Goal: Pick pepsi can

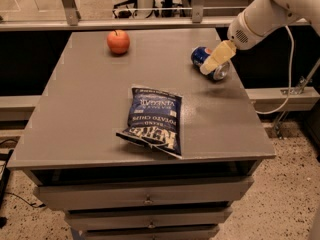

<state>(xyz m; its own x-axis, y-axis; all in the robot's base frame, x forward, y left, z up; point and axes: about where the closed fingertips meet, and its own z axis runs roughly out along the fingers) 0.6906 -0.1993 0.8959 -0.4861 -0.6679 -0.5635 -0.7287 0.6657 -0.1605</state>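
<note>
Your gripper (216,59) is down at the pepsi can (200,56), which lies on its side near the far right edge of the table (90,99). Gripper overlaps the can, but can't tell whether it has closed on it. Can looks unlifted, so I'd say confirming the grasp and lifting are left. Apple (118,41) and chip bag (152,119) sit well apart from it.

Red apple (118,41) sits upper left on grey cabinet top (75,114). Dark-blue potato chip bag (152,119) lies flat at centre, near front edge, well apart from apple. Drawers (145,198) stacked below. Speckled floor (285,194) lower right.
</note>
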